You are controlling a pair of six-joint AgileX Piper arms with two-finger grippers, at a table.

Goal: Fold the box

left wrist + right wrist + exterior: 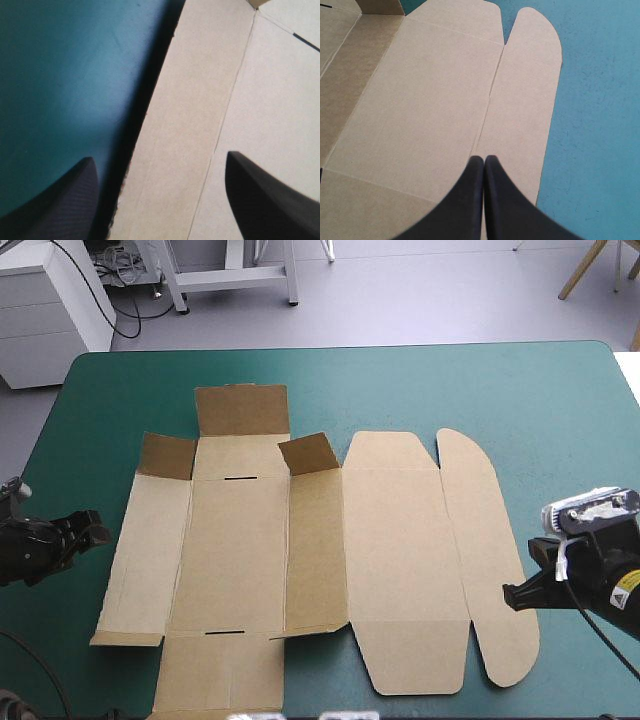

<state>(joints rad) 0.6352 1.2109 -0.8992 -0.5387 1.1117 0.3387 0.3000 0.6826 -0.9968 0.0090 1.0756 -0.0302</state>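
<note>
Pointed right gripper [484, 158], flat brown box [435, 100].

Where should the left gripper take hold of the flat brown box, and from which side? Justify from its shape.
Probably the box by its long left side panel, approached from the outer, left side: that free edge sits slightly raised, casting a shadow, and lies between the fingers of the open left gripper.

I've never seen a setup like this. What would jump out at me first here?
A big brown box, a flat cut sheet, spreads over the middle of the teal-green table, with three small flaps tilted up along its far side. A black pincer sits at either end: the left pincer open over the sheet's left edge, the right pincer shut at the rounded flap on the right.
</note>
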